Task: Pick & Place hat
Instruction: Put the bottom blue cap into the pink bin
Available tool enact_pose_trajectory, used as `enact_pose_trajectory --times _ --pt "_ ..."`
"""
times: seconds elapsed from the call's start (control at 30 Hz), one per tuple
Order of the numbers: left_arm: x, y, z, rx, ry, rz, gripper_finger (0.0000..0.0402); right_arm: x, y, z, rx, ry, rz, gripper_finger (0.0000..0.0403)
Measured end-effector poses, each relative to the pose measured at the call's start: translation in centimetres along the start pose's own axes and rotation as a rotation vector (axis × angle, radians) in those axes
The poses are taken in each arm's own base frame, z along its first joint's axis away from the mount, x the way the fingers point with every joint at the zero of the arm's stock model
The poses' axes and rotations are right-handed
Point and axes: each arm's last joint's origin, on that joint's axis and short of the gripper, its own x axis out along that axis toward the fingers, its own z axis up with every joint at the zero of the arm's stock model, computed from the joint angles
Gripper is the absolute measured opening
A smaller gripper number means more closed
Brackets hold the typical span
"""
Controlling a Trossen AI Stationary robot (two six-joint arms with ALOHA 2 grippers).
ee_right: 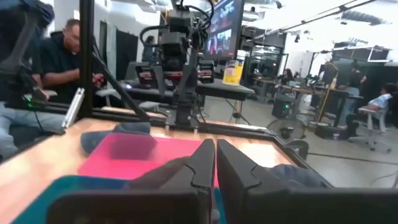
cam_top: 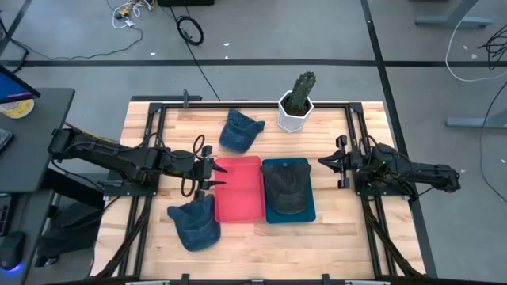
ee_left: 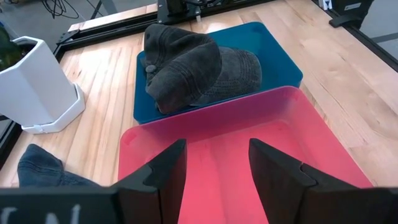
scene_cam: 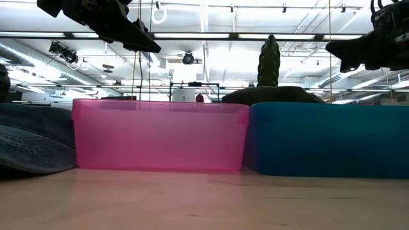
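A dark grey hat [cam_top: 287, 188] lies in the blue tray [cam_top: 310, 212], also seen in the left wrist view [ee_left: 199, 68]. The pink tray [cam_top: 239, 207] next to it holds nothing. One blue denim hat [cam_top: 240, 130] rests on the table toward the far edge. A second denim hat [cam_top: 196, 224] lies by the pink tray's near left corner. My left gripper [cam_top: 212, 176] hovers open over the pink tray's left edge [ee_left: 216, 167]. My right gripper [cam_top: 322, 162] is shut, in the air just right of the blue tray [ee_right: 215, 163].
A cactus in a white pot [cam_top: 296, 104] stands beyond the blue tray near the far edge. Black frame rails [cam_top: 150, 134] run along the table's left and right sides. Bare wood shows along the near edge [cam_top: 317, 249]. People sit in the room behind [ee_right: 65, 59].
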Motion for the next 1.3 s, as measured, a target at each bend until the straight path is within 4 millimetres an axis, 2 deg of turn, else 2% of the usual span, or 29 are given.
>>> enact_pose_trajectory --times 0.23,0.87,1.07,1.3 --pt "0.0 0.0 0.0 -0.040 0.002 0.010 0.0177 0.0 0.1 -0.7 -0.128 0.071 0.007 0.0020" --pt "-0.1 -0.2 0.1 -0.043 0.010 0.034 0.0177 0.0 0.1 -0.7 -0.113 0.069 0.006 0.0020" --pt "-1.2 -1.1 1.9 -0.034 0.071 0.041 0.0177 0.0 0.1 -0.7 -0.113 0.069 0.006 0.0020" --pt "-2.6 -3.0 2.9 -0.033 0.122 0.092 0.0177 0.0 0.0 -0.5 0.106 0.047 -0.004 0.0020"
